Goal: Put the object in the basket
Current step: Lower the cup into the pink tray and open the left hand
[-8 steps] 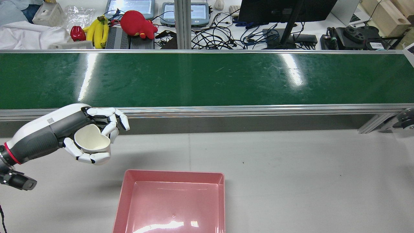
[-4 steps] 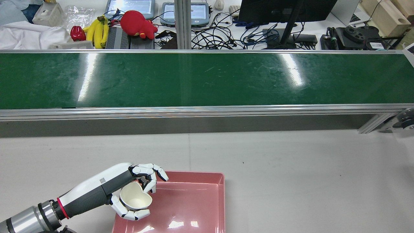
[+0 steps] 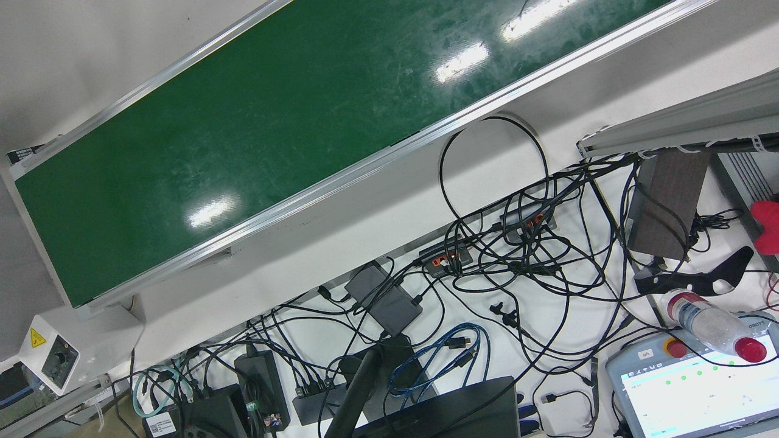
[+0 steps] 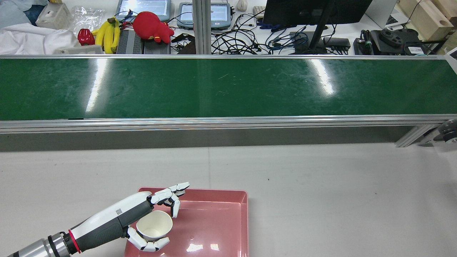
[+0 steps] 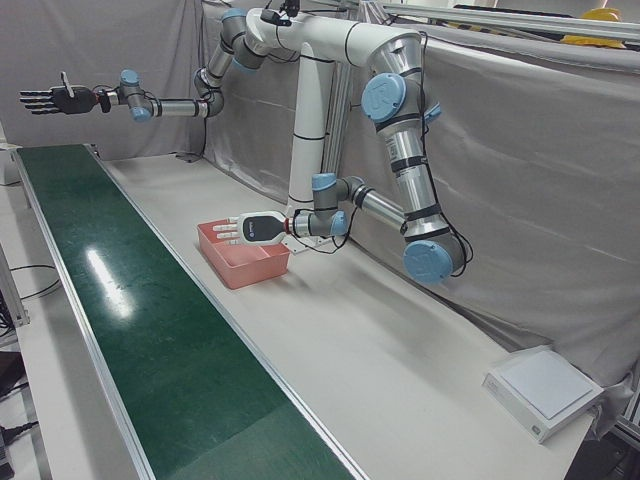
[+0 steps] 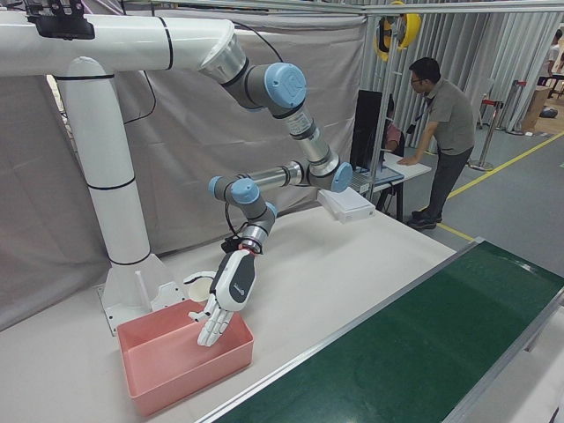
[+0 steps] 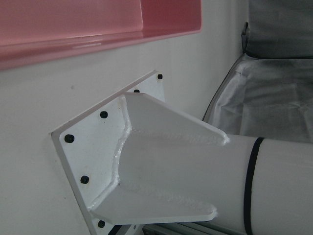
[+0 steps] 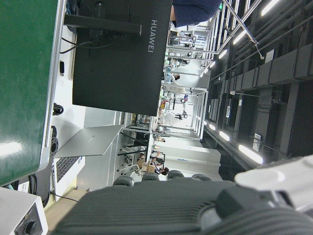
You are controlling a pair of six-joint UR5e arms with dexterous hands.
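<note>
Half a second before, we saw the left robot hand [image 4: 157, 217] curled round the paper cup [image 4: 154, 225], squeezing its rim out of round at the near-left corner of the pink basket [image 4: 221, 228]; by this moment its fingers [image 4: 170, 194] had spread and the rim read round again. We judged the release step to be in hand: the upper fingers stood clear above the cup, while the lower ones seemed to curl just under it, and we could not tell from the rear view whether they touched it. We took the hand for open, or very nearly so.

The cup sat inside the basket's left edge, mouth up toward the rear camera and slightly tilted toward the arm, its long axis close to upright. Whether its base rested on the basket floor we could not tell.

In the right-front view the same hand [image 6: 226, 304] hung over the basket [image 6: 189, 374] with fingers pointing nearly level. The right robot hand [image 5: 48, 100] was held high and far off at the end of the green conveyor [image 4: 228, 87], fingers spread, holding nothing.

The next move, as we judged it, called for lifting the left hand straight up and back over the counter [image 4: 321, 200] without brushing the cup, which looked light enough to tip.
</note>
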